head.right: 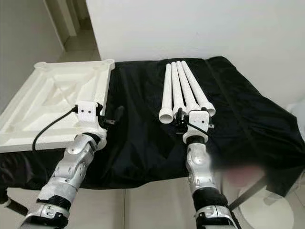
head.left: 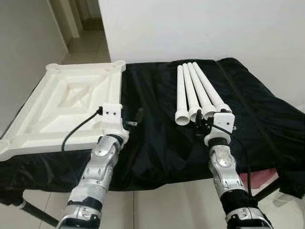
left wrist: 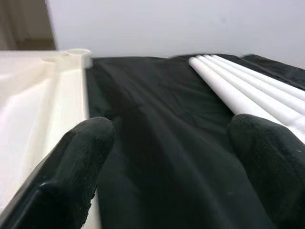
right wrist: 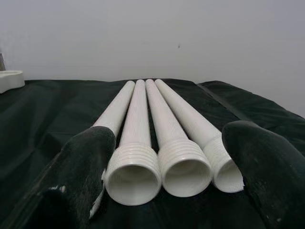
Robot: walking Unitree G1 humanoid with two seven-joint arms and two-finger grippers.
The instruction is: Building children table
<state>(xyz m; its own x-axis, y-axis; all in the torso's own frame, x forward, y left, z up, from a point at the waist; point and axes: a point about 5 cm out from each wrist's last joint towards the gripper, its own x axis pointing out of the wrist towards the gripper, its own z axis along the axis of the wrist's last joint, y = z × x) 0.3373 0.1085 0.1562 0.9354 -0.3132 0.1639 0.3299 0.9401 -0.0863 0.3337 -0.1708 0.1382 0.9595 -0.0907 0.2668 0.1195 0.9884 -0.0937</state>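
Tabletop (head.left: 71, 102): white plastic square panel, lying underside up on the black cloth (head.left: 162, 143) at the robot's left; raised ribs ran across it and round sockets sat at its corners. Its near edge lay short of the cloth's front edge.
Table legs (head.left: 195, 93): four white tubes, laid side by side and touching, on the cloth to the right of the tabletop and well apart from it. Their threaded open ends (right wrist: 183, 167) pointed toward the robot; the far ends converged near the wall.
Black cloth: draped over a low stand, wrinkled, covering the whole work surface.
Left gripper (left wrist: 167, 162): spread wide and holding nothing, low over bare cloth just beside the tabletop's right edge. One black finger (left wrist: 66, 171) sat against the panel's rim side, the other nearer the legs.
Right gripper (right wrist: 171, 176): spread wide and empty, set right at the threaded ends of the legs. Its two fingers (right wrist: 81, 176) bracketed the bundle, with three open ends showing between them and the fourth largely behind the left finger; whether either finger touched a leg could not be told.
Wall (head.left: 200, 28): plain white, directly behind the stand.
Floor (head.left: 167, 205): pale tiles below the front of the cloth.
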